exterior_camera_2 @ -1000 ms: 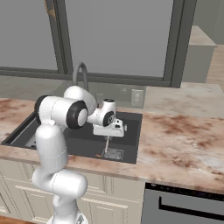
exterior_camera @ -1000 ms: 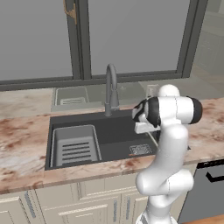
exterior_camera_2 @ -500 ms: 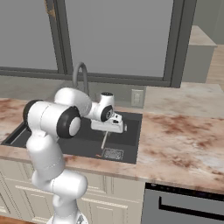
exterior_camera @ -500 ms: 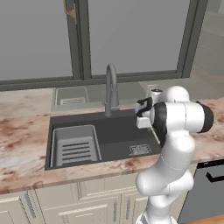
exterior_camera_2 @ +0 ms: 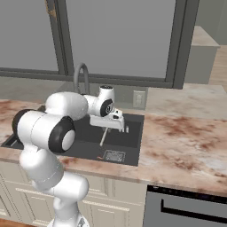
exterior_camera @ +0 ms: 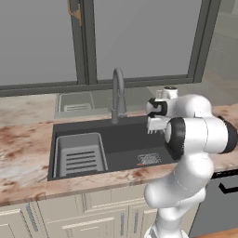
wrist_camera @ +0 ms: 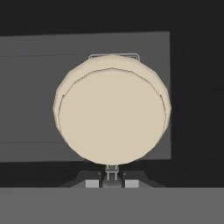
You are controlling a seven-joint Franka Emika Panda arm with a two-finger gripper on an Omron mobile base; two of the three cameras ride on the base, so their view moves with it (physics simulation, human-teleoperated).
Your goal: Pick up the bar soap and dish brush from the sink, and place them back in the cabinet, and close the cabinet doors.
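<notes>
My gripper (wrist_camera: pixel 111 176) is shut on the dish brush (wrist_camera: pixel 112 113), whose round cream head faces the hand camera. From the right base view the brush (exterior_camera_2: pixel 103 136) hangs as a thin pale stick below the gripper (exterior_camera_2: pixel 109 125), above the right part of the dark grey sink (exterior_camera_2: pixel 88 142). In the left base view the gripper (exterior_camera: pixel 154 126) hovers over the sink (exterior_camera: pixel 125 142) to the right of the faucet (exterior_camera: pixel 118 93). The bar soap is out of view; the cabinet and the cabinet doors are below the counter.
A pale grey slotted rack (exterior_camera: pixel 79 155) fills the sink's left side and a square drain (exterior_camera: pixel 148 159) lies at its right. Marbled counter (exterior_camera_2: pixel 177 142) surrounds the basin, with a window behind. Cream drawers (exterior_camera: pixel 102 214) and a dark appliance front (exterior_camera_2: pixel 190 206) sit below.
The arm's elbow has swung out toward the cameras while the hand stayed over the sink's right side, shifting only slightly, still shut on the brush.
</notes>
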